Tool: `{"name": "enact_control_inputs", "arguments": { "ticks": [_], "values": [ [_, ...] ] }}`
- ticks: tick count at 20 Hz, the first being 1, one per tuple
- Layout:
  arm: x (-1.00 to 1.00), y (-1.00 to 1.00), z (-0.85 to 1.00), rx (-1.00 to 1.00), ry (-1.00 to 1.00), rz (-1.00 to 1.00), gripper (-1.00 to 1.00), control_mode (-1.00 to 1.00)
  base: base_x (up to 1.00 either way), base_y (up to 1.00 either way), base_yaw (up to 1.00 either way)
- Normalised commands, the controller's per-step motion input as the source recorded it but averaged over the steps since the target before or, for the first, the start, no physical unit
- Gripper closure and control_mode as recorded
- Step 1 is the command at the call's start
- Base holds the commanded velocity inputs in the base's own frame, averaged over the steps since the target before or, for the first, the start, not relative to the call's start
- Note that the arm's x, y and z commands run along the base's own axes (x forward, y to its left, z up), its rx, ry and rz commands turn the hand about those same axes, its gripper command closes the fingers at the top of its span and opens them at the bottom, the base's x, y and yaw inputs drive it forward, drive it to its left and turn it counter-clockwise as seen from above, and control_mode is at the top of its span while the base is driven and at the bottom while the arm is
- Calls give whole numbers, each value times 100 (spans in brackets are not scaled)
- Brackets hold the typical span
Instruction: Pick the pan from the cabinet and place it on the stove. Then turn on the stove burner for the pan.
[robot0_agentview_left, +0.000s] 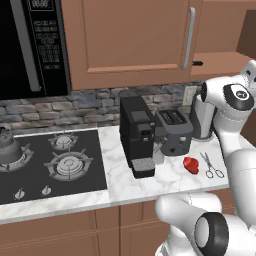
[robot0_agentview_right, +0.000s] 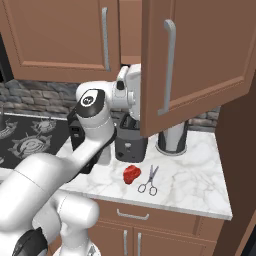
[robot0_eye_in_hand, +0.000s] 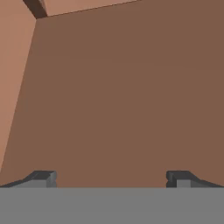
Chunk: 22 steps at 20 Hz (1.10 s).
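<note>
While the cabinet (robot0_agentview_right: 195, 65) door stands open at right, the gripper (robot0_eye_in_hand: 111, 177) faces brown wood, spread wide, holding nothing.

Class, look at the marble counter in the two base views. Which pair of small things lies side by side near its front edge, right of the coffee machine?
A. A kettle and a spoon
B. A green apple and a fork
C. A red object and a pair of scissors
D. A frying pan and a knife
C: a small red object lies just left of a pair of scissors on the marble counter, in front of the toaster.
</note>
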Motion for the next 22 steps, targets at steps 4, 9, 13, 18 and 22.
{"name": "enact_control_inputs", "arguments": {
  "ticks": [4,9,13,18,22],
  "values": [
    [-27,-100,0,4,4,-18,-100,-100,0,0,0],
    [-23,-100,0,10,3,-16,-100,-100,0,0,0],
    [0,-95,-9,10,9,-11,-100,-100,0,0,0],
    [-1,-74,-19,9,1,-2,-100,-100,0,0,0],
    [0,-49,-2,5,0,0,-100,-100,0,0,0]
  ]
}}
